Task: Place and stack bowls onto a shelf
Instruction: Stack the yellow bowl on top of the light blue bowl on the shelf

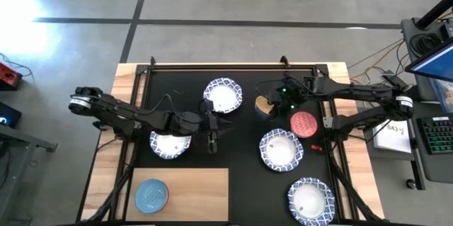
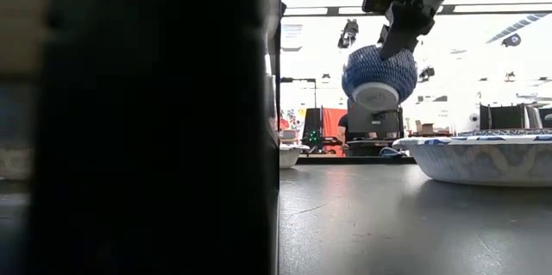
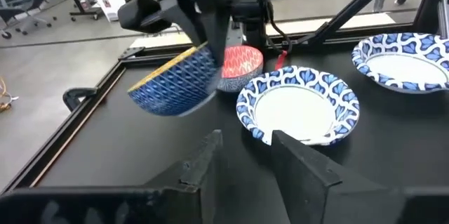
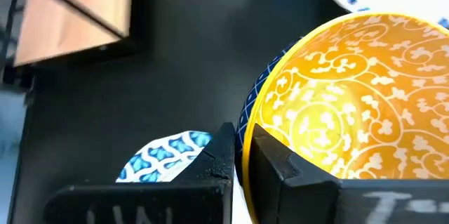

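While airborne, yellow bowl (image 4: 344, 104) in right pincer (image 4: 242, 155).

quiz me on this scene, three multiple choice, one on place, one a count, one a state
1. What sits on the shelf?
A red-pink bowl
B light blue bowl
C nothing

2. How many large white bowls show from above?
A two
B four
C six

3. The right claw is:
A open and empty
B shut on the yellow bowl
C shut on a spoon

Answers: B, it lies on the board's left end; B, four blue-rimmed ones counted; B, its fingers pinch the rim.
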`<state>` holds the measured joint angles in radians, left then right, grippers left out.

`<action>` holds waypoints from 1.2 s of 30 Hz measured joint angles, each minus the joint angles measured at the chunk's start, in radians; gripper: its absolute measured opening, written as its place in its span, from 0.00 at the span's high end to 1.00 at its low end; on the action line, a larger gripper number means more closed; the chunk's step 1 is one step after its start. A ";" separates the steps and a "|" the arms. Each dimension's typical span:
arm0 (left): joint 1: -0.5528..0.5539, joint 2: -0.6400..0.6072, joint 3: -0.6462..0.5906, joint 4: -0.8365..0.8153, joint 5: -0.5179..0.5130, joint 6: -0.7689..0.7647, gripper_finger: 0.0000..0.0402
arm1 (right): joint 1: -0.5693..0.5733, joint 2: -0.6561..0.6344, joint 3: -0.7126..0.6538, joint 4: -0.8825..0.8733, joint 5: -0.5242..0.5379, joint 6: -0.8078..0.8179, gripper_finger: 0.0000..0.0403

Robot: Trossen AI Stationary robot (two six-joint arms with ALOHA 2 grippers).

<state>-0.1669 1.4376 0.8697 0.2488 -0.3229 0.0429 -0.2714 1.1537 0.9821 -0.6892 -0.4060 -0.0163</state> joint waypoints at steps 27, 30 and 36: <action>-0.006 0.040 0.017 0.118 0.229 0.240 0.65 | 0.188 0.289 0.317 -0.179 -0.277 -0.444 0.97; -0.005 0.051 0.017 0.133 0.237 0.239 0.65 | 0.189 0.295 0.344 -0.186 -0.284 -0.473 0.97; 0.006 0.070 0.017 0.183 0.261 0.262 0.66 | 0.189 0.295 0.357 -0.189 -0.401 -0.525 0.97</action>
<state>-0.1613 1.5071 0.8864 0.4323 -0.0622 0.3048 -0.0826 1.4490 1.3392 -0.8782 -0.8069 -0.5415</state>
